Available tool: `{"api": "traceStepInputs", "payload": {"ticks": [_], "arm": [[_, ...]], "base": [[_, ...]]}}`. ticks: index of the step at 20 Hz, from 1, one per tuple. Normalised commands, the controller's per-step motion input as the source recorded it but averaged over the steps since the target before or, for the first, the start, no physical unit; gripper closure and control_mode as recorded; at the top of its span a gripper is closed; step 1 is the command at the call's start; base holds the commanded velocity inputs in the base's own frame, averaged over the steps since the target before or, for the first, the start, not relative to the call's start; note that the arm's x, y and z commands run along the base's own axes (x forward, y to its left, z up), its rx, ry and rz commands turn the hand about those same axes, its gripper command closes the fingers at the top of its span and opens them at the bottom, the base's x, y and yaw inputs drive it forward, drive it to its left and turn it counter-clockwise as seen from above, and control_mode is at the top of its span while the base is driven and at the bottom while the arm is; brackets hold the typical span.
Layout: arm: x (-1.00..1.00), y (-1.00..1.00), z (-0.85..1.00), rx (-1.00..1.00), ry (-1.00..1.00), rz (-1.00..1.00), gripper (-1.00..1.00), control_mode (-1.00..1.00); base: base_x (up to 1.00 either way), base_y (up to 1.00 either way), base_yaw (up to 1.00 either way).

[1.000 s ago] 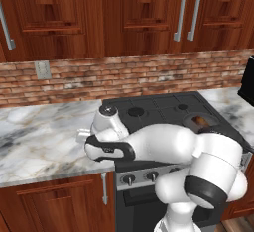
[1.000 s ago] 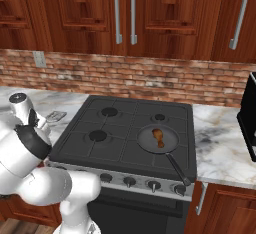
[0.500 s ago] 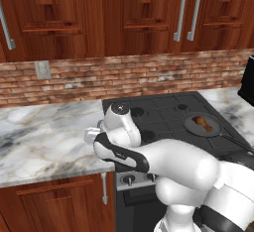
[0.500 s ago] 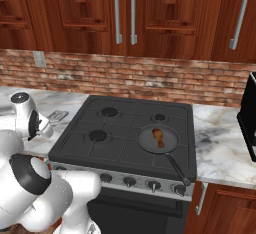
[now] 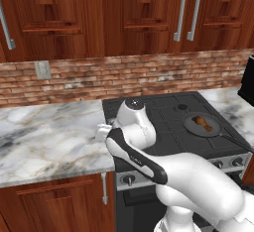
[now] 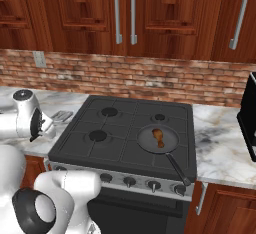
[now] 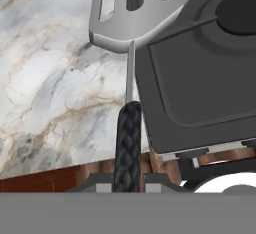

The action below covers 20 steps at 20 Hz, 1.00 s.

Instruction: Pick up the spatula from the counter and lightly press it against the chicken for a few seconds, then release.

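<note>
The spatula (image 7: 131, 83) has a slotted metal head (image 7: 137, 8), a thin shaft and a black textured handle. It is held above the marble counter (image 7: 45, 93) at the stove's left edge, and its head (image 6: 62, 115) shows beside the cooktop. My gripper (image 7: 129, 187) holds the handle, one fingertip (image 7: 103, 188) tight against each side. My hand (image 6: 46, 127) hangs low over the counter edge. The chicken drumstick (image 6: 159, 137) (image 5: 202, 122) lies in a dark frying pan (image 6: 145, 142) on the stove's front right burner, far to the right of the gripper.
The black stove (image 6: 107, 133) has several burners, and the pan's handle (image 6: 177, 170) points toward the front edge. A black appliance (image 6: 249, 123) stands on the right counter. Wooden cabinets hang above a brick backsplash. My own arm (image 5: 149, 161) bulks across the stove front.
My arm has folded and swung right in front of the stove, with the wrist turning. The hand stayed at the spatula's handle. The spatula head has lifted and moved right, toward the stove.
</note>
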Motion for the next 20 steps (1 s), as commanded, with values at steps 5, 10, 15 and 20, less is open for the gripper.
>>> {"api": "traceStepInputs", "payload": {"ticks": [5,10,15,20], "arm": [[-0.22,-0.40,0.33,0.01,0.12,-0.03,1.00,-1.00],[-0.14,-0.26,0.15,0.00,0.08,-0.03,1.00,-1.00],[-0.07,-0.12,0.01,0.00,0.00,-0.03,1.00,-1.00],[-0.02,-0.07,0.00,0.00,0.00,-0.04,1.00,-1.00]], "base": [[0.00,0.00,0.00],[0.00,0.00,0.00],[0.00,0.00,0.00],[0.00,0.00,0.00]]}}
